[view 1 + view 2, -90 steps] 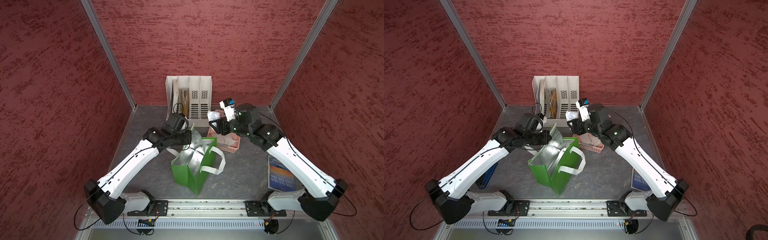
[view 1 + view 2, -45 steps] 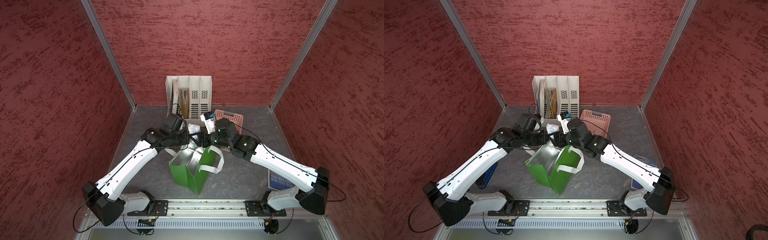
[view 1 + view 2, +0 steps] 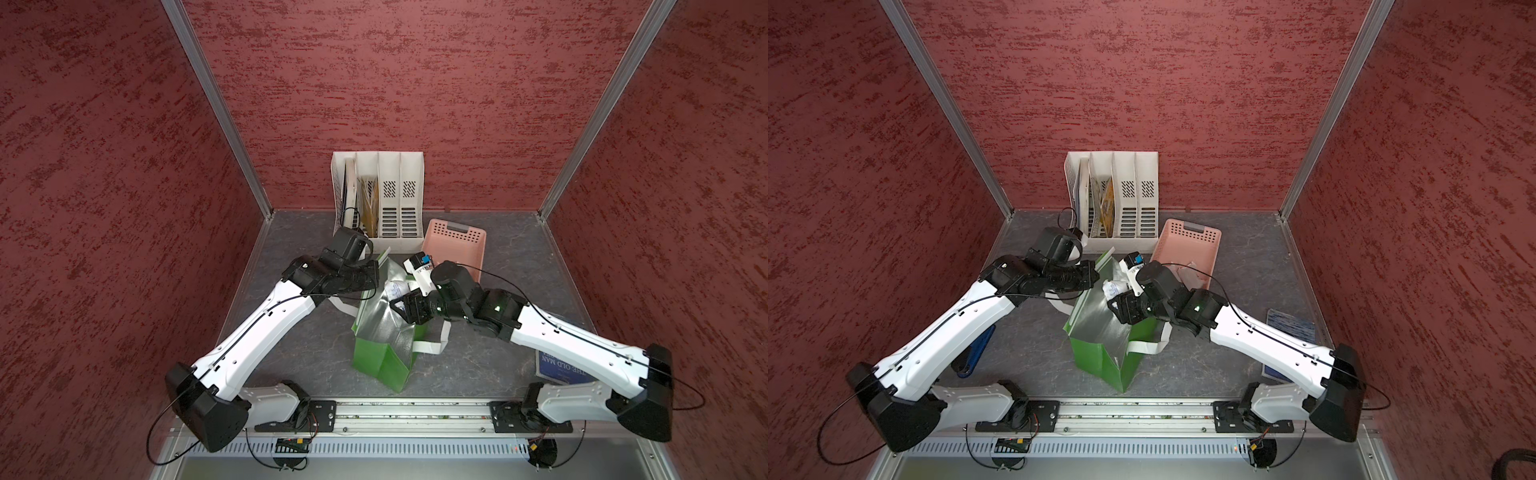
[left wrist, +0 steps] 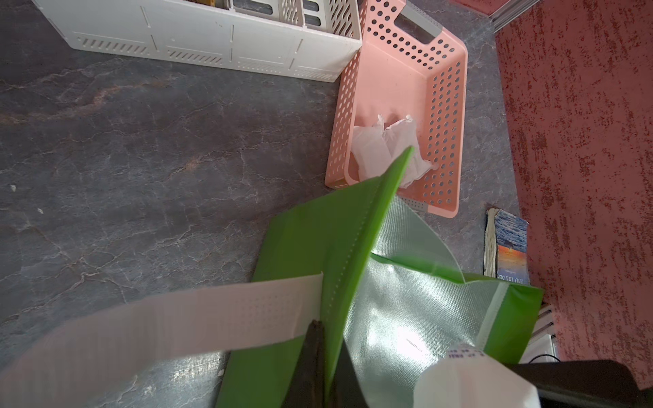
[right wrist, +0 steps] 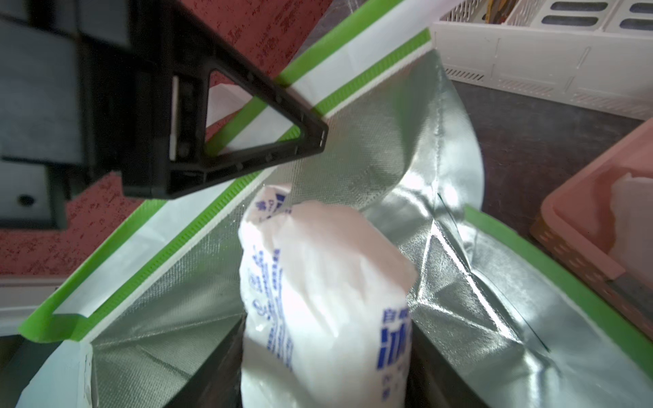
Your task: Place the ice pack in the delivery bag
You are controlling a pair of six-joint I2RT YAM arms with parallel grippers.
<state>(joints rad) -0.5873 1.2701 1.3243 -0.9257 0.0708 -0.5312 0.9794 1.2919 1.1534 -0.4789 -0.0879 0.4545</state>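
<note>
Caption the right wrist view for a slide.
Right gripper holds ice pack in the open delivery bag; left gripper pinches its rim.

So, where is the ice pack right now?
Centre in both top views: the ice pack hangs in the right tool at the open mouth of the bag, near the basket.

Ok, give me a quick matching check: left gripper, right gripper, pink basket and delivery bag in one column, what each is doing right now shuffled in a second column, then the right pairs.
Column A
1. left gripper
2. right gripper
3. pink basket
4. delivery bag

Column B
a. sits on the table with white packs inside
b. shut on the bag's green rim
c. stands open, silver lining showing
d. holds the ice pack at the bag's mouth

Pairs: 1-b, 2-d, 3-a, 4-c
</note>
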